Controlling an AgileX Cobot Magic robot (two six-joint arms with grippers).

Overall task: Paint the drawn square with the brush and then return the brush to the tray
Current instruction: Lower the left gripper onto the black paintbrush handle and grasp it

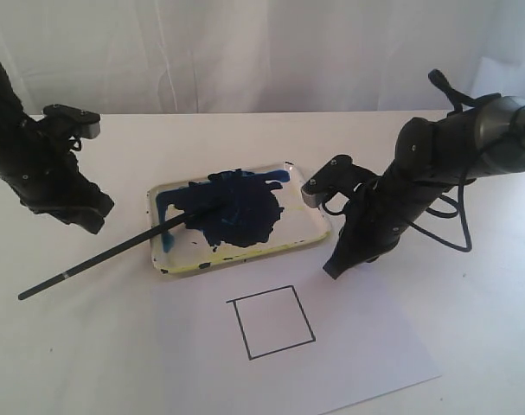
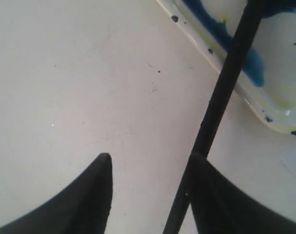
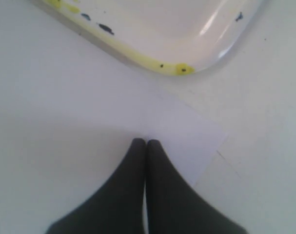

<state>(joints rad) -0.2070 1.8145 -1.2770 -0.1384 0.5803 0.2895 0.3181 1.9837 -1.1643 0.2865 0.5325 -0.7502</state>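
The tray (image 1: pixel 304 212) sits mid-table (image 1: pixel 487 328), with bare surface open on every side of it. The brush (image 1: pixel 115 251) lies slanted. Its bristle end rests in the blue paint and its handle crosses the tray's left rim and runs out over the table toward the near left.

Just in front of the tray, on a sheet of paper (image 1: pixel 357 346), is the drawn square (image 1: pixel 272 322). Its inside is plain white and nothing lies on or around it.

The left hand (image 2: pixel 150 161) is half open and holds nothing. It is poised over the handle just left of the tray. The stick lies well below the fingers, clear of them.

The right hand (image 3: pixel 146 144) is pressed closed on nothing. It is low over the paper's far corner, near the tray's right near corner and beyond the square's right side, well apart from the brush.
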